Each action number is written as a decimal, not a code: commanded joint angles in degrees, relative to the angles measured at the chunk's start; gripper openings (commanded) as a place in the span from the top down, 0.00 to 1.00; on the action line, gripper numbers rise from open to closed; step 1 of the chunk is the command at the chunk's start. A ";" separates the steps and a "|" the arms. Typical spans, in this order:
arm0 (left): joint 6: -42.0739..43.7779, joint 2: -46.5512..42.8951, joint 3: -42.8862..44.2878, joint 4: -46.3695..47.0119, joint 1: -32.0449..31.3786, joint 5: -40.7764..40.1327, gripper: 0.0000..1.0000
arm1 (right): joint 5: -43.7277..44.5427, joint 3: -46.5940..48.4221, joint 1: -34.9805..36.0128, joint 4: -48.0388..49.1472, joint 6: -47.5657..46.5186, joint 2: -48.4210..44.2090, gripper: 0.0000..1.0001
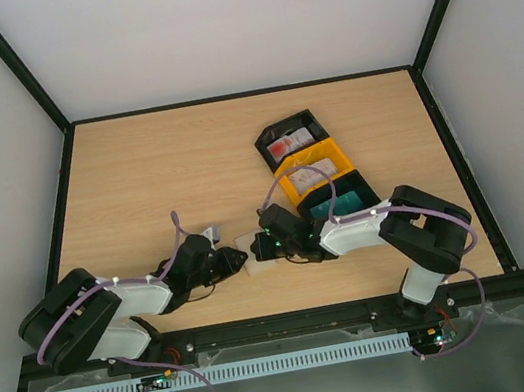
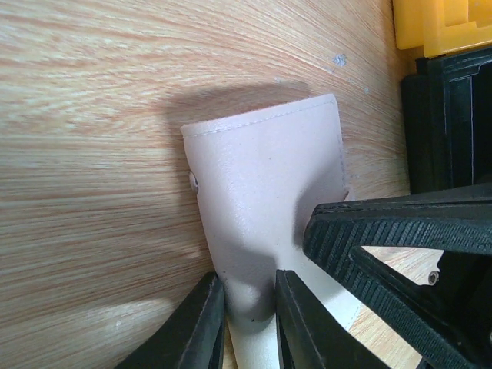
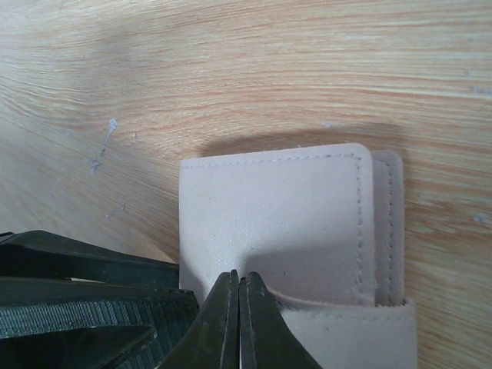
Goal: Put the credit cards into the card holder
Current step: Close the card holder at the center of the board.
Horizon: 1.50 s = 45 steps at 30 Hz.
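The card holder (image 1: 255, 256) lay near the table's (image 1: 157, 174) front edge. The left gripper (image 2: 247, 296) pinched one edge of it; the right gripper (image 3: 237, 286) was pressed fully shut at its flap (whether on a layer, unclear). A slipping pinch could have let it fold shut against the credit cards (image 1: 291, 142) waiting in their bins (image 1: 282, 124)

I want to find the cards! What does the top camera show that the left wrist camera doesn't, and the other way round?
Only the top camera shows the credit cards inside the bins, plus the whole left arm and right arm. Only the left wrist camera shows the tiny snap dot on the card holder, and the left claw pinching its edge up close. Both show the card holder, the wooden table and bits of the bins.
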 commanded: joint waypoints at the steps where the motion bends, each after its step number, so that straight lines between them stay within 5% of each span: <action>1: 0.74 1.11 -0.57 -7.74 -0.37 -2.17 0.78 | -4.68 -5.80 -2.86 0.00 3.63 0.76 0.98; 31: 0.56 1.24 -0.15 -8.62 -0.64 -2.51 0.79 | -17.00 -16.81 -12.81 21.55 14.51 11.73 0.98; 40: 0.59 0.80 0.40 -9.38 -0.63 -2.52 0.79 | -18.08 -15.48 -13.22 21.30 14.34 11.25 0.98; 45: 1.19 -1.44 1.34 -11.47 -0.63 -2.96 0.74 | -18.44 -11.10 -13.22 14.83 10.17 2.92 0.80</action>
